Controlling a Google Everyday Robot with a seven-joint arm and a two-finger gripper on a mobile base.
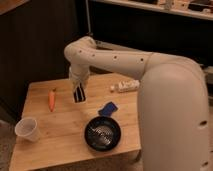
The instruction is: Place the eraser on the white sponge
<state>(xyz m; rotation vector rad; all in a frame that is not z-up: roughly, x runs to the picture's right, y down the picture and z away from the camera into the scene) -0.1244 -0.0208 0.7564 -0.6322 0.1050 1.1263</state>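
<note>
End effector (78,92) above bench (55,147), clamped on eraser (80,96), held clear for carrying. White sponge (107,108) lies at its 3 o'clock, uncovered, awaiting it.

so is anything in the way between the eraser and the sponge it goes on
Nothing visible. The gripper holds the eraser above the table, beside the white sponge, with only bare wood between them. The black pan sits nearer the camera than the sponge; the carrot lies on the gripper's other side.
</note>
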